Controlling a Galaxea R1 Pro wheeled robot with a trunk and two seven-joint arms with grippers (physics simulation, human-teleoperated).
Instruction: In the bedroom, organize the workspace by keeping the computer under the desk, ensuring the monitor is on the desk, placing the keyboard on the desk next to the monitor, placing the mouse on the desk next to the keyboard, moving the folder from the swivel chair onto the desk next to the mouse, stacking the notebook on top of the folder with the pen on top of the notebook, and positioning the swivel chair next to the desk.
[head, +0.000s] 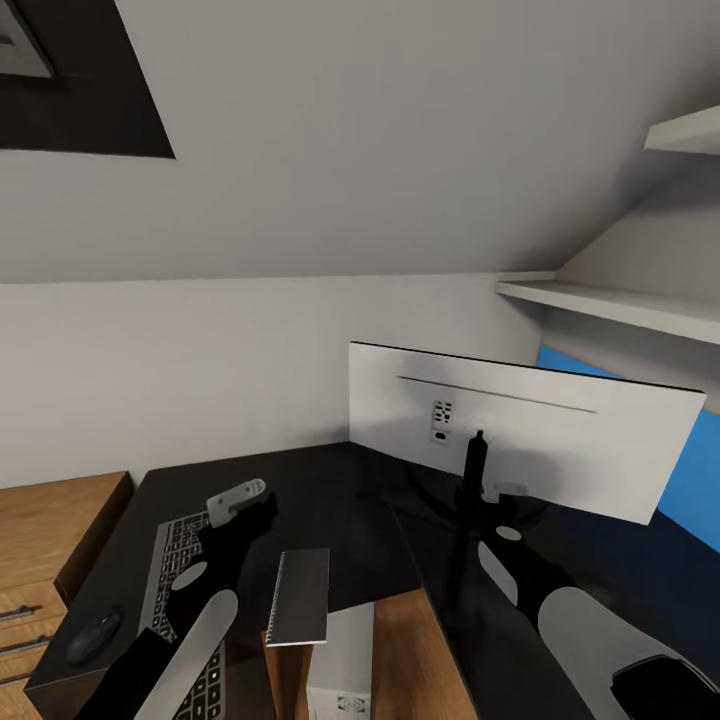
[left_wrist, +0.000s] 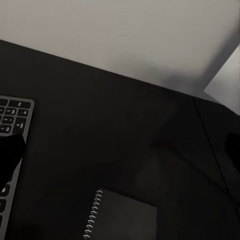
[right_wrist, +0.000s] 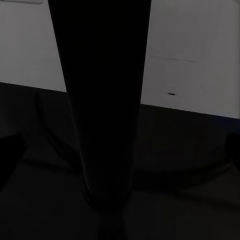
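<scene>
Right gripper by monitor stand, grip state unclear; best turned slowly, base flat on desk.

Monitor upright on desk (white back showing).

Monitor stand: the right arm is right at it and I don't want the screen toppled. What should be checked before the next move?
1. Monitor upright on desk: ok.
2. Right claw at the stand: ok; grip closed: cannot tell.
3. Left claw free of load: ok.
4. Keyboard and mouse on desk: ok.
5. Notebook fully supported: not ok, overhangs the edge.
</scene>
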